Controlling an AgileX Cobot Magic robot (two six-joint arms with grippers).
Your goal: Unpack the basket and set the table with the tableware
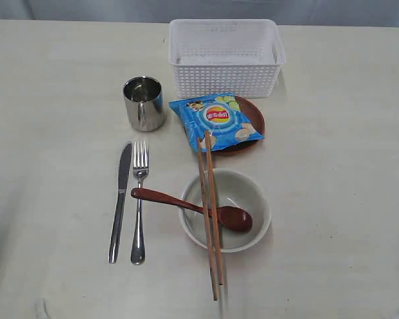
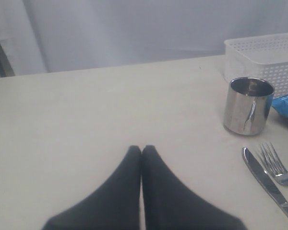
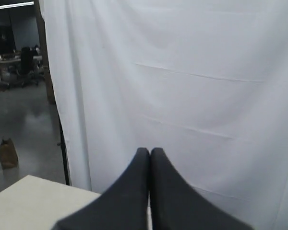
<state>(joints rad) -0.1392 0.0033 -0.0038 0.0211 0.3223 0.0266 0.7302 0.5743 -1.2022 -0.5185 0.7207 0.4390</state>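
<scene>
Two pairs of jaws, each pressed together on nothing: the left gripper [image 2: 142, 149] hangs low over bare table [image 1: 53, 80], well short of the cup [image 1: 143, 103], and the right gripper [image 3: 150, 151] points past a table corner at a white curtain [image 3: 192, 72]. Wide open tabletop runs along both the left and right sides, and a strip lies free along the near edge. The basket [image 1: 226, 80] sits at the far edge, middle-right, upright. Just in front of it a blue chip bag [image 1: 216, 119] lies on the brown plate [image 1: 256, 111], covering most of it. The cup stands to the left of the bag. Nearer, the knife [image 1: 121, 199] and fork [image 1: 139, 199] lie side by side, close together. The bowl [image 1: 249, 189] is crowded: the red spoon [image 1: 166, 198] rests its head inside with the handle reaching out toward the fork, and two chopsticks [image 1: 213, 199] lie across the rim, their far tips touching the bag
</scene>
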